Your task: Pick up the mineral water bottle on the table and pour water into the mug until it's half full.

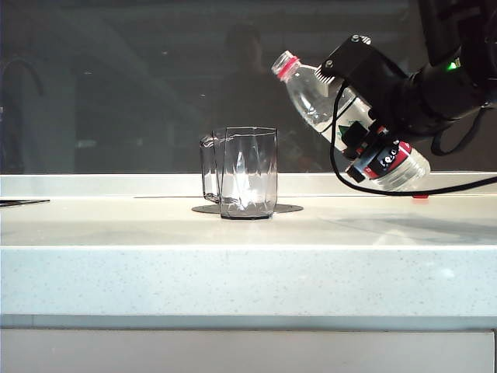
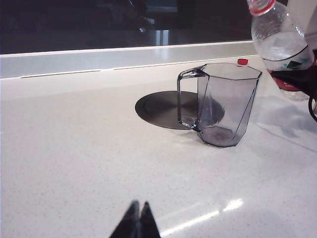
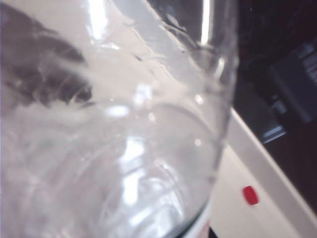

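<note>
The mineral water bottle (image 1: 342,116) hangs in the air, tilted, its open red-ringed neck (image 1: 286,66) pointing up and toward the mug. My right gripper (image 1: 363,134) is shut on it at the label. The neck is above and just right of the mug's rim. Water (image 2: 285,49) lies inside the bottle (image 2: 282,42), and none is falling. The clear faceted mug (image 1: 248,172) stands upright on the table (image 1: 248,272) and looks empty; it also shows at the mug (image 2: 225,104). In the right wrist view the bottle (image 3: 124,148) fills most of the frame. My left gripper (image 2: 139,210) is shut and empty, low over bare table, short of the mug.
The mug stands on the edge of a dark round disc (image 2: 161,109) set in the countertop. A small red cap (image 1: 420,196) lies behind the bottle near the back ledge (image 1: 116,185). A dark window runs behind the ledge. A black cable (image 1: 435,190) trails from the right arm.
</note>
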Robot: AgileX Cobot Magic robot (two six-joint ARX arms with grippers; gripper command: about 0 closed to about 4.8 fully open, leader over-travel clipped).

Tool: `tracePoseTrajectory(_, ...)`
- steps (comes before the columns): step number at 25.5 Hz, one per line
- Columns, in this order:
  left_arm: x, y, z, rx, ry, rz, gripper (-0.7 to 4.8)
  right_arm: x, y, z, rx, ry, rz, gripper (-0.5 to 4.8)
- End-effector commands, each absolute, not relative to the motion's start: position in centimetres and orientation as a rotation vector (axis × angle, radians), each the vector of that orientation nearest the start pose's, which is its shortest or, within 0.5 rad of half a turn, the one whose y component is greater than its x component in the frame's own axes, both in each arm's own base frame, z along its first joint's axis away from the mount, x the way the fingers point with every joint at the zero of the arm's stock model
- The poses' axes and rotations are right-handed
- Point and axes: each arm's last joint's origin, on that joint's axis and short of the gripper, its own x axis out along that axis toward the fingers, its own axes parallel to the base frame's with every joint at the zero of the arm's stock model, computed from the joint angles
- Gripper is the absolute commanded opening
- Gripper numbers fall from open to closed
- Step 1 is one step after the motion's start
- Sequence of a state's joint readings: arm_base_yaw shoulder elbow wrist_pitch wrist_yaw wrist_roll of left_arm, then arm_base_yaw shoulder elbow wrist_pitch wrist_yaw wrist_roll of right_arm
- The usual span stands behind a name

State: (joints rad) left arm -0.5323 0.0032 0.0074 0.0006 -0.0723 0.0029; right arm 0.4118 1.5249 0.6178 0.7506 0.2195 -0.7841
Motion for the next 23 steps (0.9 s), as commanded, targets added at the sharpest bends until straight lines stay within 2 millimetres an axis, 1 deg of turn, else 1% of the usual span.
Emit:
tracePoseTrajectory(1,8.5,-4.8,16.8,-0.004,-0.015,-0.459,-0.04,27.8,11.8,21.6,-0.917,-0.027,0.178,2.29)
tracePoseTrajectory(5,8.5,-4.7,16.7,-0.004,-0.014,-0.458,-0.04,27.7,11.6,22.0,-0.984,-0.031,0.14,2.29)
tracePoseTrajectory(9,8.5,-4.8,16.7,-0.004,-0.014,-0.461,-0.04,27.5,11.5,22.3,-1.035,-0.035,0.137,2.29)
tracePoseTrajectory(14,8.5,-4.8,16.7,-0.004,-0.014,-0.461,-0.04,27.3,11.5,22.7,-1.048,-0.048,0.132,2.29)
tracePoseTrajectory(19,8.5,-4.8,16.8,-0.004,-0.015,-0.462,-0.04,27.2,11.4,22.9,-1.11,-0.052,0.131,2.29)
tracePoseTrajectory(23,8.5,-4.8,16.7,-0.004,-0.014,-0.461,-0.04,27.1,11.4,22.8,-1.229,-0.046,0.139,2.29)
